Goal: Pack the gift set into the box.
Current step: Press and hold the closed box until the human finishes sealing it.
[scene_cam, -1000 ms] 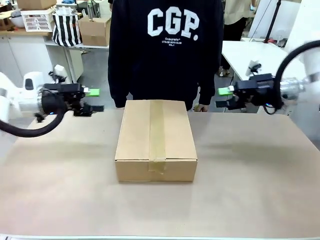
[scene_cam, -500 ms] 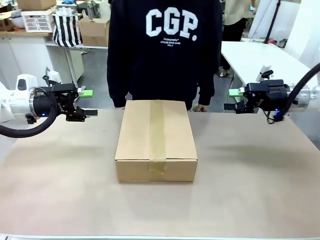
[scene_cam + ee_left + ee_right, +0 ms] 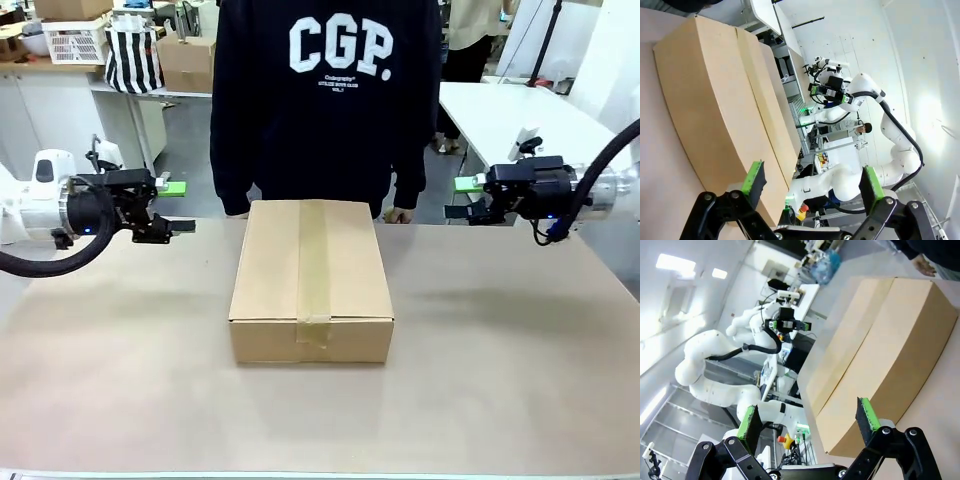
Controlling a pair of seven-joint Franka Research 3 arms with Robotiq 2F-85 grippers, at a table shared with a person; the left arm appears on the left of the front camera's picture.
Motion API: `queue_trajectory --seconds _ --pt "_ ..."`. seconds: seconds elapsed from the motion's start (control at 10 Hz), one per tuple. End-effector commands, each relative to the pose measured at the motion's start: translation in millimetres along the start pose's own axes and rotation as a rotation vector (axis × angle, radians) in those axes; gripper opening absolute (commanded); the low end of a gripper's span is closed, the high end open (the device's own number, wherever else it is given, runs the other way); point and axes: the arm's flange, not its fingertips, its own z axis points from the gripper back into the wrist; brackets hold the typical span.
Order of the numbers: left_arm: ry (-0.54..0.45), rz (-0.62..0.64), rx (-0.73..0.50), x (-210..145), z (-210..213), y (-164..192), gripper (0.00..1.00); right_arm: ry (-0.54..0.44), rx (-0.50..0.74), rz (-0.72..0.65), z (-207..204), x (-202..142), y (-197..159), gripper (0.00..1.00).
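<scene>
The box stands in the middle of the table with its flaps down and tan tape along the top seam. It also shows in the left wrist view and the right wrist view. The gift set is out of view. My left gripper hovers open to the left of the box, apart from it, holding nothing. On the other side my right gripper hangs open and empty as well. Both point inward at the box.
A person in a dark sweatshirt stands right behind the box, one hand at the far table edge. A white table is at the back right. Shelves with a smaller cardboard box are at the back left.
Both arms have shifted only slightly outward from the box since a second ago. In the last half second they have hardly moved.
</scene>
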Motion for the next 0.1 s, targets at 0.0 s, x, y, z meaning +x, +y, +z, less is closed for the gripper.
queue_trajectory --seconds 0.0 --pt "-0.011 -0.017 -0.007 1.3 0.4 -0.7 1.0 0.008 -0.009 -0.001 1.1 2.5 0.0 1.0"
